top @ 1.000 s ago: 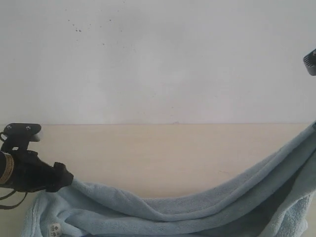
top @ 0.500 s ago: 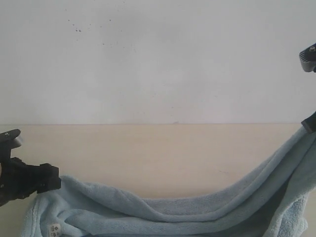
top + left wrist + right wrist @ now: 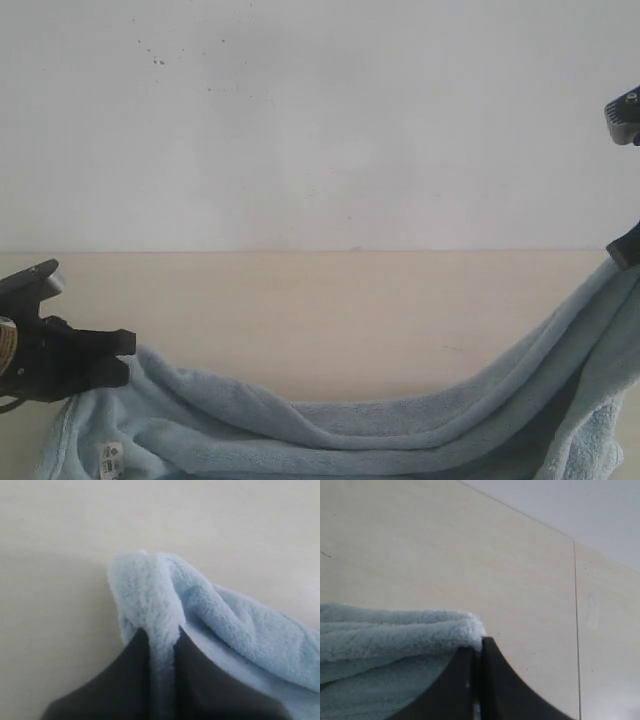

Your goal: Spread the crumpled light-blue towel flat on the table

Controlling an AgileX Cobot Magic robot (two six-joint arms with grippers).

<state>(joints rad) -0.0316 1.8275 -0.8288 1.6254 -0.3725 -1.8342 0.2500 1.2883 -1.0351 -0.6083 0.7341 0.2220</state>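
Note:
The light-blue towel (image 3: 350, 425) hangs in a sagging band across the front of the beige table (image 3: 320, 310), its white care tag (image 3: 110, 459) low on the left. My left gripper (image 3: 128, 356) is shut on the towel's left corner, close to the tabletop. In the left wrist view a fold of towel (image 3: 150, 600) is pinched between the two dark fingers (image 3: 125, 680) of the left gripper (image 3: 161, 630). My right gripper (image 3: 628, 248) holds the right corner higher, at the frame edge. In the right wrist view the right gripper (image 3: 476, 647) is shut on the towel (image 3: 395, 635).
A white wall (image 3: 320, 120) rises behind the table. In the right wrist view a seam (image 3: 576, 630) runs across the table beside the gripper. Part of the right arm (image 3: 624, 108) shows at the upper right edge.
My left gripper first drew outward to the left with its fingers open, then came back slightly right and up. The right corner stayed at about the same height.

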